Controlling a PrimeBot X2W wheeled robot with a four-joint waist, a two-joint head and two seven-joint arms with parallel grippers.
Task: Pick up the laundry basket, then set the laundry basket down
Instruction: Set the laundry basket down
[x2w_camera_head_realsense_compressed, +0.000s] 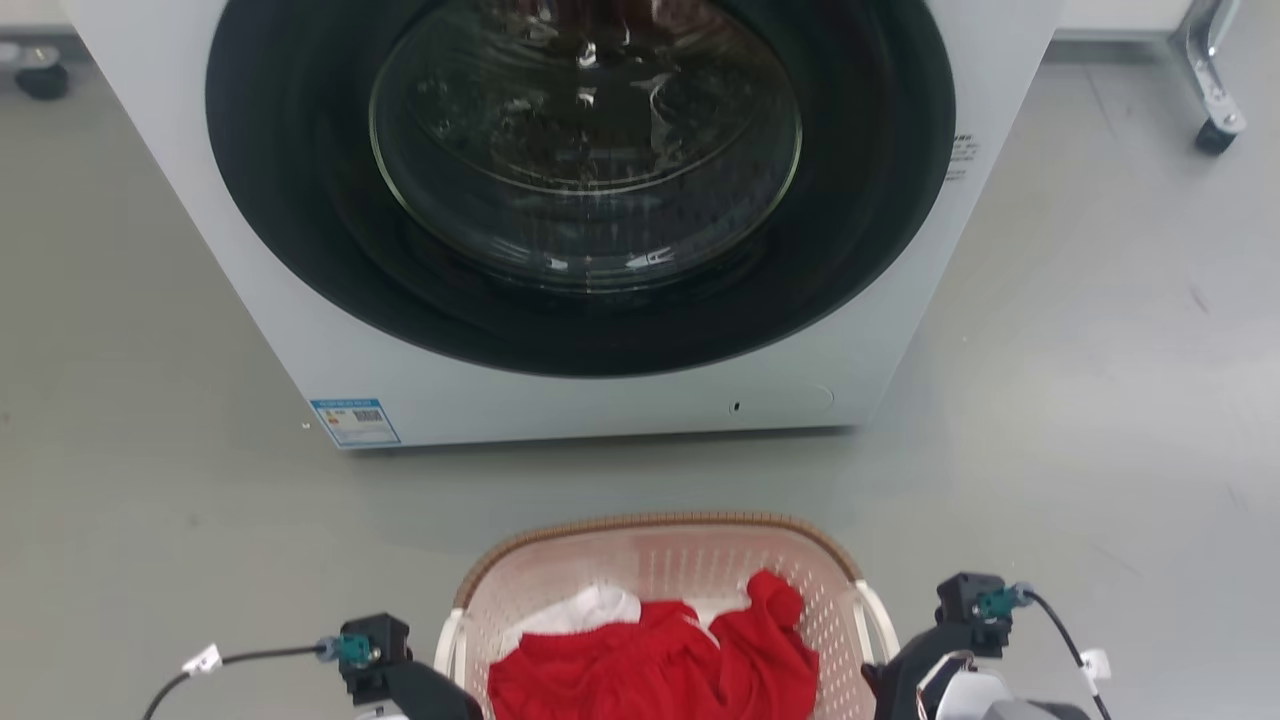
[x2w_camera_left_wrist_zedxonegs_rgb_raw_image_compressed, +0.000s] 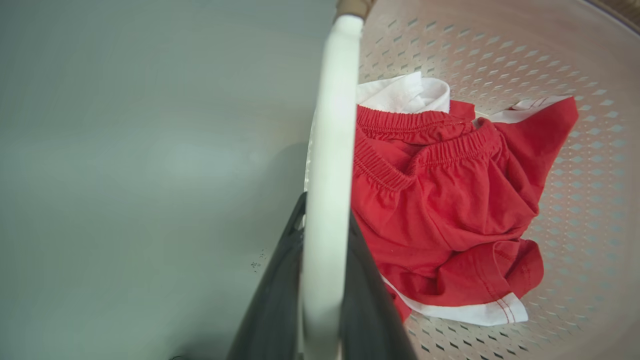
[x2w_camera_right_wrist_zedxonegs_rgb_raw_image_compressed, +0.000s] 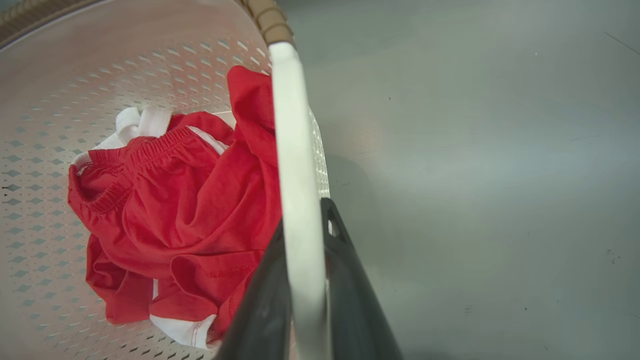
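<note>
Down at bottom centre, below the washing machine (x2w_camera_head_realsense_compressed: 600, 400): laundry basket (x2w_camera_head_realsense_compressed: 660, 522) holding red clothes (x2w_camera_head_realsense_compressed: 650, 665). Clamped at one white handle (x2w_camera_left_wrist_zedxonegs_rgb_raw_image_compressed: 332, 125) by the left gripper (x2w_camera_left_wrist_zedxonegs_rgb_raw_image_compressed: 325, 215), at the other by the right gripper (x2w_camera_right_wrist_zedxonegs_rgb_raw_image_compressed: 305, 220).

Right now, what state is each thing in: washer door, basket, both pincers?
Washer door: shut.
Basket: upright, holding red and white clothes.
Left pincer: shut on left handle.
Right pincer: shut on right handle.
</note>
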